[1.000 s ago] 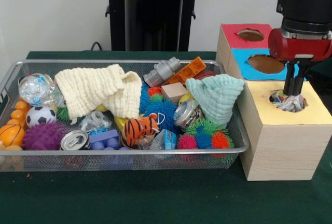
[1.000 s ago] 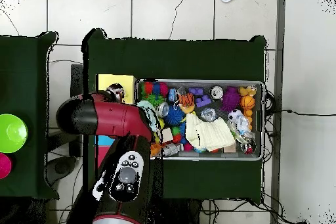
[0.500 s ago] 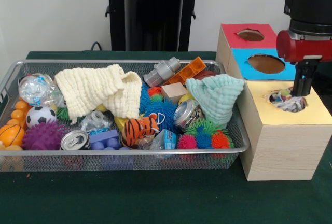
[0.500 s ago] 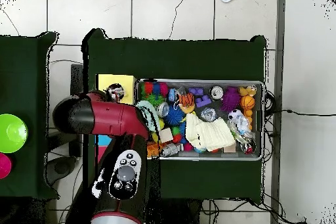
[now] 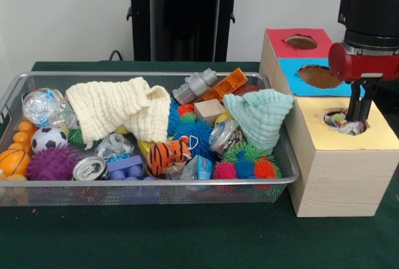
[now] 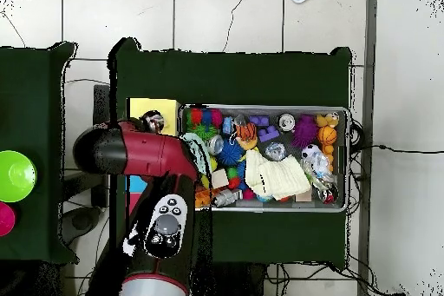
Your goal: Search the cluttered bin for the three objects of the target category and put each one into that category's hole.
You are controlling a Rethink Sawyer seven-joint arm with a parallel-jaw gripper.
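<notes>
Bin (image 5: 12, 88) sits on green table cloth (image 5: 187, 238) before white wall (image 5: 62, 14).

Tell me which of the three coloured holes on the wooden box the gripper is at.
The yellow hole, nearest the camera in the front view. The gripper reaches into it; the blue hole and red hole lie behind.

Chunky red arm (image 6: 143, 155) with black cylindrical joints, glossy shell. Grey oval panel (image 6: 164, 226) with round black buttons on the upper link. Slim black gripper (image 5: 356, 104) hanging under a red housing.
</notes>
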